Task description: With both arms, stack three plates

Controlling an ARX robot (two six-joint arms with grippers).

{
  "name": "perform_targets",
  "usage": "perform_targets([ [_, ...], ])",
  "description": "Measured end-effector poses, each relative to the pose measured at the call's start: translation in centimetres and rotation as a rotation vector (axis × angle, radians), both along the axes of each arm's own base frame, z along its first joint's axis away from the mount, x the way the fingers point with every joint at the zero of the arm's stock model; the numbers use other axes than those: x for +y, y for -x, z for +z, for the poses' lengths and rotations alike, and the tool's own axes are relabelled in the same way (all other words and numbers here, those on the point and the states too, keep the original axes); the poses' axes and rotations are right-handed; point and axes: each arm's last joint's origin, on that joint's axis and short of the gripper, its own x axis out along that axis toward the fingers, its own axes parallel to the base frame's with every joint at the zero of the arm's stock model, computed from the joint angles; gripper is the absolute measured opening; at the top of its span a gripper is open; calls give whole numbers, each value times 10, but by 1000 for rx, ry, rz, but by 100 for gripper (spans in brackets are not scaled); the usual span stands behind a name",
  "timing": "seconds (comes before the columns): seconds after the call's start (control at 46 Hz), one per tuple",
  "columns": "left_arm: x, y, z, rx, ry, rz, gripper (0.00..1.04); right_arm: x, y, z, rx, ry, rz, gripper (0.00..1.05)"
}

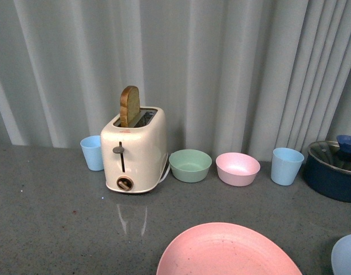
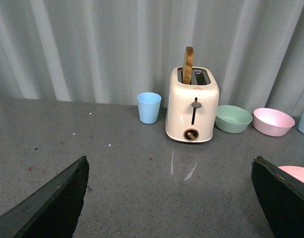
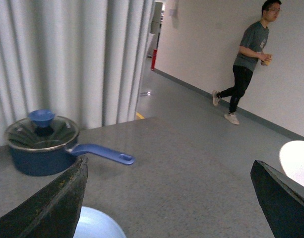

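Observation:
The pink plate [image 1: 228, 252] lies at the near edge of the grey counter in the front view; a sliver of it shows in the left wrist view [image 2: 296, 173]. The light blue plate [image 1: 346, 256] is cut off at the front view's lower right and shows in the right wrist view [image 3: 97, 224]. A pale, overexposed round shape [image 3: 296, 162] sits at the right wrist view's edge; I cannot tell if it is the cream plate. My left gripper [image 2: 169, 198] is open over bare counter. My right gripper [image 3: 169, 198] is open and empty. Neither arm shows in the front view.
A cream toaster [image 1: 134, 150] with a slice of bread stands at the back, with two blue cups [image 1: 93, 152] [image 1: 286, 165], a green bowl [image 1: 190, 165] and a pink bowl [image 1: 237, 168]. A blue lidded saucepan [image 3: 42, 144] stands at the right. A person [image 3: 248, 54] walks beyond the counter.

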Motion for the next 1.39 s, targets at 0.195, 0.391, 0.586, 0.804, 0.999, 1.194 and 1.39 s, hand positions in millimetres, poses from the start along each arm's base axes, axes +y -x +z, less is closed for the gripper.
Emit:
perform_targets([
  [0.195, 0, 0, 0, 0, 0, 0, 98, -59, -45, 30, 79, -107, 8, 97],
  [0.391, 0, 0, 0, 0, 0, 0, 98, -128, -92, 19, 290, -369, -5, 97],
  [0.586, 0, 0, 0, 0, 0, 0, 98, -179, -127, -7, 494, -552, -6, 97],
  [0.804, 0, 0, 0, 0, 0, 0, 98, -205, -144, -49, 751, -634, 117, 97],
  [0.999, 0, 0, 0, 0, 0, 0, 98, -197, -152, -68, 866, -594, 239, 97],
  [1.194, 0, 0, 0, 0, 0, 0, 98, -185, -163, -85, 927, -582, 361, 97],
  [1.39, 0, 0, 0, 0, 0, 0, 98, -177, -171, -96, 939, -590, 432, 97],
])
